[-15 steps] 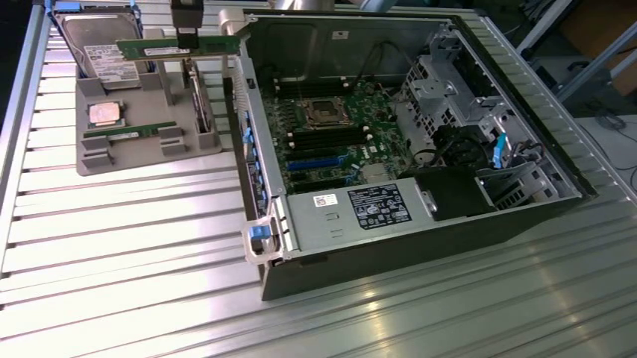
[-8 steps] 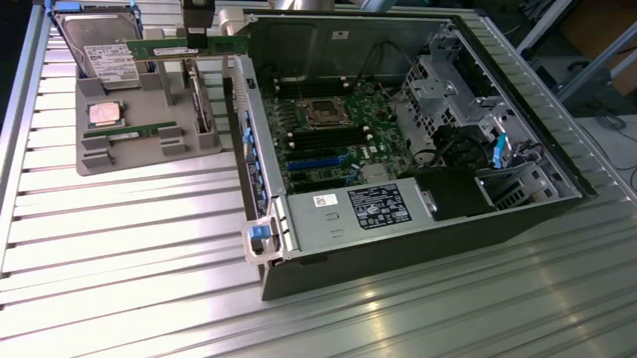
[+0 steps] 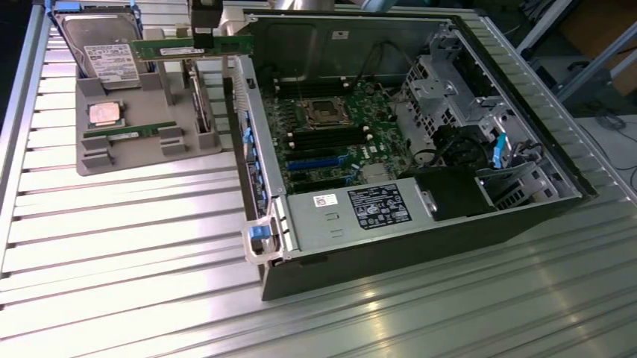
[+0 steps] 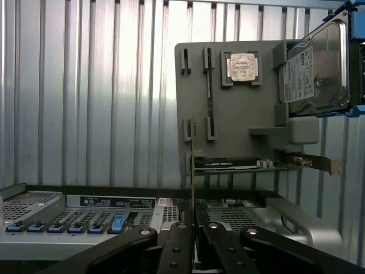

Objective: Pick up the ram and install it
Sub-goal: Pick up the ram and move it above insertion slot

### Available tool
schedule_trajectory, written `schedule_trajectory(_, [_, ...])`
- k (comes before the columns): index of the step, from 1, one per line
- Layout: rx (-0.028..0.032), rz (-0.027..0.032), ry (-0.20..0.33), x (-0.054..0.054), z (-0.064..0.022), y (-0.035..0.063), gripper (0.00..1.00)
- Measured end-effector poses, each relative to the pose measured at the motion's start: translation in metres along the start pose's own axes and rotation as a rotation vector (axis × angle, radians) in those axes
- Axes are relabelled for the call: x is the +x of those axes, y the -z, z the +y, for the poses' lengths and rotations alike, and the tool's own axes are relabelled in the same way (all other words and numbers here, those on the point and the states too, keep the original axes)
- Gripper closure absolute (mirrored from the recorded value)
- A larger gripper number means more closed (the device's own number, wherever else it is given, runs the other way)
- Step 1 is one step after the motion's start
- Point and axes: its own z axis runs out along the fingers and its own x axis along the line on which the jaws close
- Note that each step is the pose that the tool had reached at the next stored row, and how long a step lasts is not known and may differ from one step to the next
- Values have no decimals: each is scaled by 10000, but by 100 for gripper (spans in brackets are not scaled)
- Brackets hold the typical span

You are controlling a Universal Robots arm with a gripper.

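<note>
My gripper (image 3: 204, 31) is shut on a ram stick (image 3: 189, 48), a long green board with a white label. It hangs level in the air, above the gap between the grey parts tray (image 3: 149, 153) and the open computer case (image 3: 398, 134). In the wrist view the held ram (image 4: 193, 165) stands edge-on as a thin line rising from between the black fingers (image 4: 178, 240), with the gripper (image 4: 194, 221) over the case's edge. A second ram stick (image 3: 134, 133) lies in its tray slot (image 4: 209, 85). The motherboard's dark memory slots (image 3: 324, 138) lie open inside the case.
The tray also holds a square silver CPU (image 3: 104, 113), a grey hard drive (image 3: 100, 45) standing at the back, and an expansion card (image 4: 251, 164). The case's power supply (image 3: 359, 209) and drive cage (image 3: 438, 82) flank the motherboard. Ribbed metal table (image 3: 119, 253) all around.
</note>
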Motion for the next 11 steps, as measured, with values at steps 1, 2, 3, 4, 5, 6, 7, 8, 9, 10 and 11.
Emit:
schedule_trajectory(1, [0, 0, 0, 0, -7, 0, 87])
schedule_trajectory(2, [0, 0, 0, 1, -20, 1, 87])
schedule_trajectory(3, [0, 0, 0, 1, -35, 1, 87])
schedule_trajectory(4, [1, 0, 0, 2, -51, 2, 87])
schedule_trajectory(5, [0, 0, 0, 2, -62, 3, 87])
schedule_trajectory(6, [0, 0, 0, 2, -69, 3, 87])
schedule_trajectory(7, [0, 0, 0, 3, -80, 3, 87])
schedule_trajectory(8, [0, 0, 0, 3, -88, 4, 87])
schedule_trajectory(9, [0, 0, 0, 4, -96, 4, 87])
schedule_trajectory(10, [0, 0, 0, 4, -106, 5, 87])
schedule_trajectory(11, [0, 0, 0, 4, -118, 5, 87])
